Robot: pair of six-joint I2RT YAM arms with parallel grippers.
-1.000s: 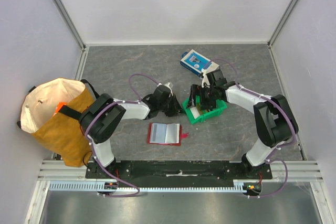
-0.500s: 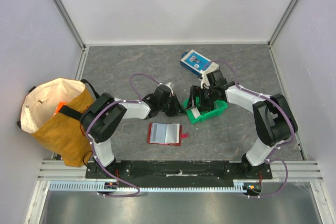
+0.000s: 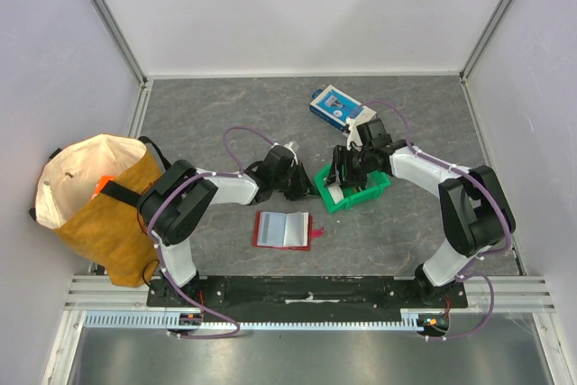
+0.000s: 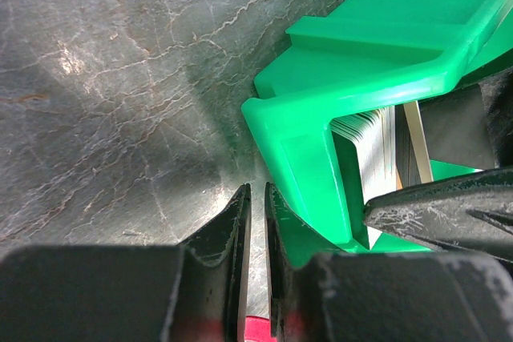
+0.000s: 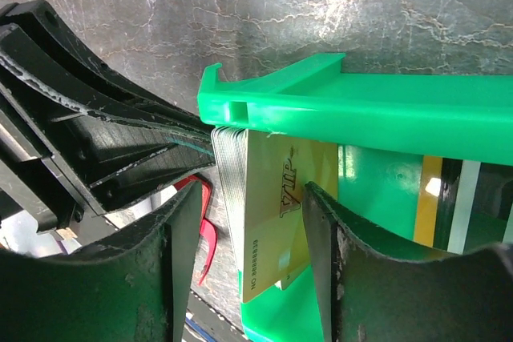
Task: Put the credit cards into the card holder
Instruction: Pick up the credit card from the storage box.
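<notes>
- The credit cards (image 5: 276,214), thin plastic rectangles, stand on edge as a tight stack inside a bright green plastic bin (image 3: 373,192), right of the middle of the grey marbled table (image 3: 207,114). A tan-yellow card faces outward, and more striped cards sit deeper in the bin.
- The right gripper (image 5: 250,194) reaches down into the bin. Its jaws are apart, one black finger (image 5: 180,270) on each side of the stack, and they are not pressed against it.
- The left gripper (image 4: 256,198) lies low on the table at the bin's left corner, with one finger against the green wall. Its jaws are almost together, leaving only a narrow slit. I cannot tell whether anything thin sits in that slit.
- The card holder (image 3: 282,230), a small flat red folding wallet, lies open near the table's near edge, apart from the bin and from both grippers.
- A blue-and-white box (image 3: 335,104) lies toward the far edge.
- A tan-yellow cloth bag (image 3: 90,209) stands at the left edge.
</notes>
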